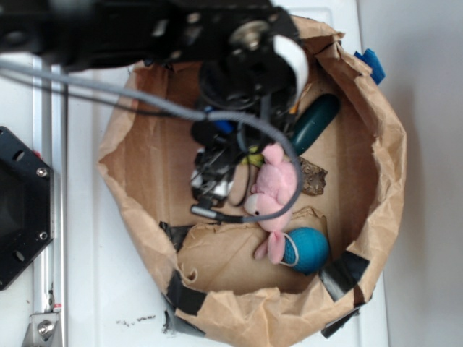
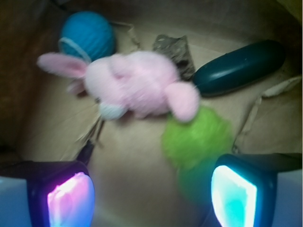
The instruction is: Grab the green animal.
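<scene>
The green animal (image 2: pixel 196 139) is a fuzzy lime plush lying on the brown paper floor, touching the lower right side of the pink plush animal (image 2: pixel 137 87). My gripper (image 2: pixel 151 198) is open and empty above the floor. The green animal sits just ahead of my right fingertip (image 2: pixel 234 196), and the left fingertip (image 2: pixel 71 198) is over bare paper. In the exterior view my gripper (image 1: pixel 211 189) hangs inside the paper bag just left of the pink plush (image 1: pixel 275 184). There the arm and cables almost wholly hide the green animal.
A dark green smooth oblong object (image 2: pixel 239 66) lies beyond the green animal. A blue ball (image 2: pixel 87 35) and a grey-brown lump (image 2: pixel 173 49) lie beyond the pink plush. The crumpled walls of the brown paper bag (image 1: pixel 383 181) ring everything.
</scene>
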Motion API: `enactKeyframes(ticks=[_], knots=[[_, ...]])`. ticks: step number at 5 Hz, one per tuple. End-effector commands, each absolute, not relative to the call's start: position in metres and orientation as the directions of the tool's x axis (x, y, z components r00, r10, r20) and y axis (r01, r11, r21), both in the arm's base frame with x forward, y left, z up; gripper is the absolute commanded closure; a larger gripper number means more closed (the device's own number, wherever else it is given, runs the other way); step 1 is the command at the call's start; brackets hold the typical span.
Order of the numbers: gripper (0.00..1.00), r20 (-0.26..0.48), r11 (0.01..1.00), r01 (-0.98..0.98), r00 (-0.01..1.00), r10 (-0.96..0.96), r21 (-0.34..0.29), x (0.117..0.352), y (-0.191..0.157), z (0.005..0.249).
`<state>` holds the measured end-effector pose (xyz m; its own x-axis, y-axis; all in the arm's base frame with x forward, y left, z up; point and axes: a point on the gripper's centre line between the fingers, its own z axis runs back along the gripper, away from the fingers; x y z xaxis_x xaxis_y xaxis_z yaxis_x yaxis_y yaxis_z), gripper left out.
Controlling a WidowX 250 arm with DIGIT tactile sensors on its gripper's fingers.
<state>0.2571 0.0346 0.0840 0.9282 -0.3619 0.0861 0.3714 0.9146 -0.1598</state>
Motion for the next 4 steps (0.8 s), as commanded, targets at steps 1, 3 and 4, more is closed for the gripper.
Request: enactKeyframes(ticks=[1, 3, 4], knots=[[0.0, 0.11, 0.902, 0.411, 0.911, -0.398, -0.131, 0.278, 0.03, 0.052], [0.0, 0.14, 0.893, 0.436, 0.897, -0.42, -0.115, 0.287, 0.023, 0.035], [0.35, 0.154, 0.906, 0.42, 0.9, -0.408, -0.059, 0.285, 0.021, 0.029]])
